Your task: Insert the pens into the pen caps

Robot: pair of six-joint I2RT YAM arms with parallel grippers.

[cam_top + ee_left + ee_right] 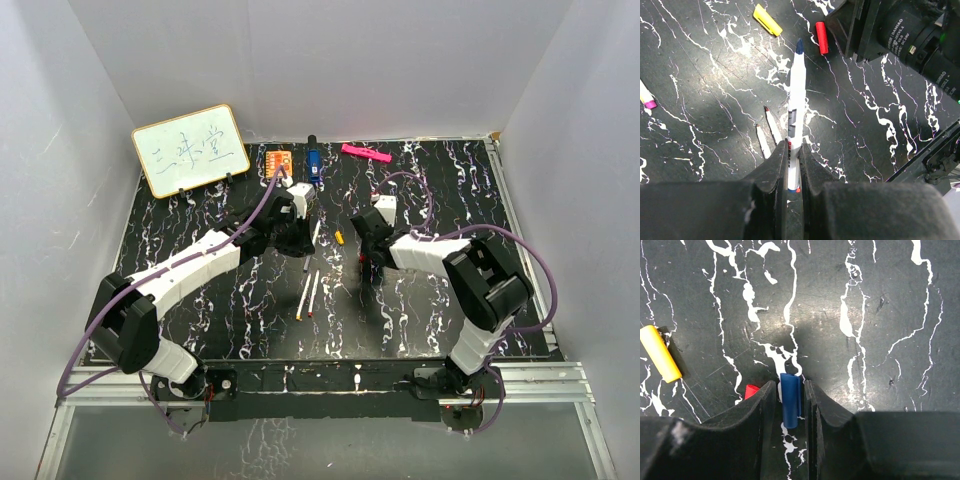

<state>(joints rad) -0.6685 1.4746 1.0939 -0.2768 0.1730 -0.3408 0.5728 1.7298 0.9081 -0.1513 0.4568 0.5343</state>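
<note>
My left gripper is shut on a white pen whose blue tip points away toward the back edge; from above, the held pen sticks out of the gripper. A blue pen cap lies on the table between my right gripper's fingers, with a thin gap on each side. My right gripper is low over the table. A red cap peeks out left of the left finger. A yellow cap lies further left. Two pens lie on the table in front.
A whiteboard leans at the back left. An orange square, a chunky blue object and a pink bar sit along the back edge. Another pen with a purple end lies left of my left gripper.
</note>
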